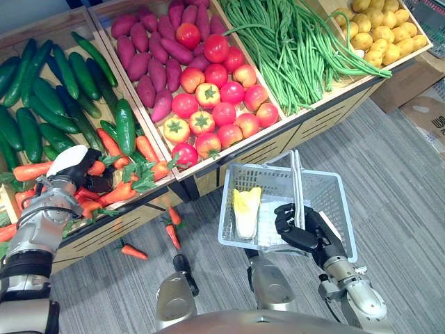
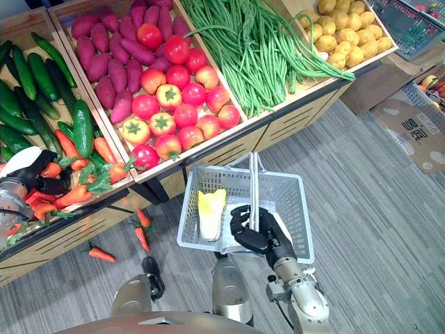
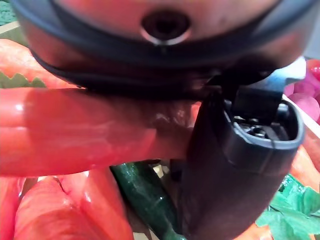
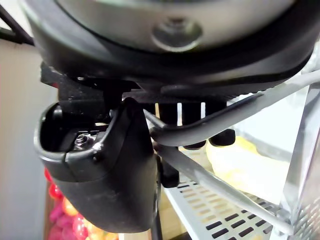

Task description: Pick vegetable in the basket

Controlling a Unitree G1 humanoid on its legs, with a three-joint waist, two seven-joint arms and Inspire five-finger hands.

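Nearest to us, three loose carrots (image 1: 132, 251) lie on the grey floor (image 1: 389, 188) at the foot of the wooden stand (image 1: 229, 163). Just past them, on our right, the right hand (image 1: 303, 234) has its fingers curled tight round the two folded-together handles (image 1: 297, 184) of a pale plastic basket (image 1: 227, 209), which hangs in front of the stand. A yellow-white leafy vegetable (image 1: 245, 211) lies inside the basket, towards its left side.

On our left, the left hand (image 1: 78, 170) is down in the carrot bin, fingers and thumb closed round a carrot (image 1: 31, 171) that lies crosswise and sticks out on either side of the hand. More carrots with green tops are heaped around and under it.

Beyond the carrots in the same bin lie dark green cucumbers (image 1: 31, 104). The next bin to the right holds red and orange tomatoes (image 1: 215, 97) at the front and purple sweet potatoes (image 1: 139, 62) behind. Farther right is a bin of long green beans (image 1: 292, 42), then one of yellow potatoes (image 1: 379, 31). A cardboard box (image 1: 425, 111) sits on the floor at the far right.
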